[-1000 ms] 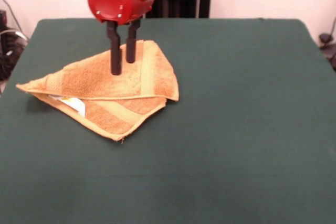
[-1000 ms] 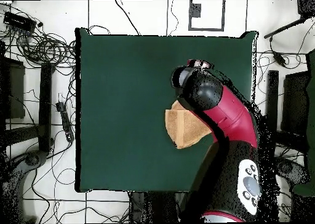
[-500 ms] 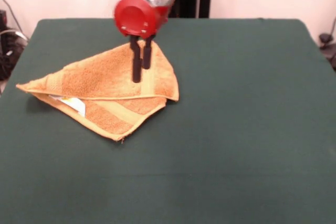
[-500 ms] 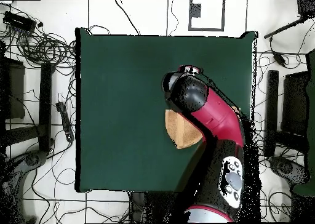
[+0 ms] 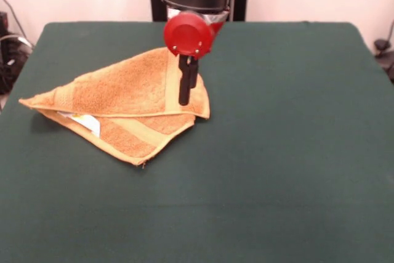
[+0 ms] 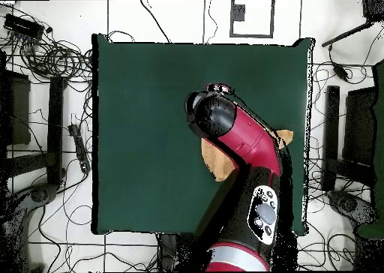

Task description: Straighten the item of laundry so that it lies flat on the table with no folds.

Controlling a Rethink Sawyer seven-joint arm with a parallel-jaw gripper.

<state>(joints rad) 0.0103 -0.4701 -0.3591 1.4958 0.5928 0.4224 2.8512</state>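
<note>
The hand (image 5: 185,93) hangs in front of the right part of the towel (image 5: 117,100), its two dark fingers (image 5: 183,87) pointing down and standing wide open, with nothing between them. I cannot tell if the tips touch the cloth. The towel lies folded into a triangle shape on the green counter (image 5: 277,152), mostly to the left of the hand and below it. A white tag (image 5: 86,122) shows at the lower left fold, well apart from the hand. In the overhead view the arm (image 6: 247,146) covers most of the towel (image 6: 214,161).
</note>
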